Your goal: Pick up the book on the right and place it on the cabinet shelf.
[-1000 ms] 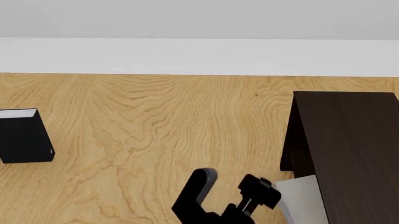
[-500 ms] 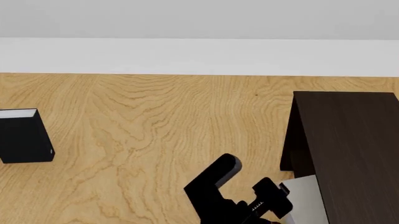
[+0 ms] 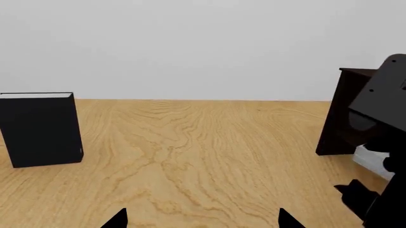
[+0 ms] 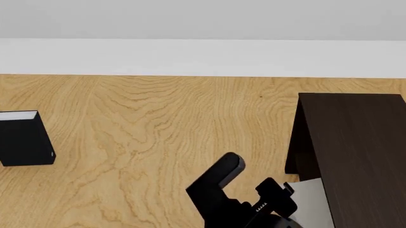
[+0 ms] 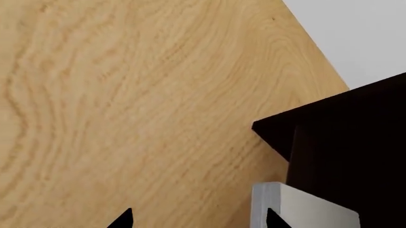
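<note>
We find the grey book lying at the near right of the wooden table, its far end at the open side of the dark cabinet; whether it rests on the inner shelf or merely at its mouth, we cannot tell. In the right wrist view the book's pale corner shows against the cabinet's dark side. The right claw sits low in the head view just beside the book's left edge, its two black fingers spread apart; one finger stands out over the table, the other close by the book. We judge the claw open and holding nothing. In the right wrist view only the two fingertips show, set wide, with the book's corner by one of them. The left claw likewise shows only two dark tips at the frame edge of its own camera, set wide apart with bare table between them, nothing in its grasp. The black book stands upright at the far left of the table, well apart from the cabinet.
</note>
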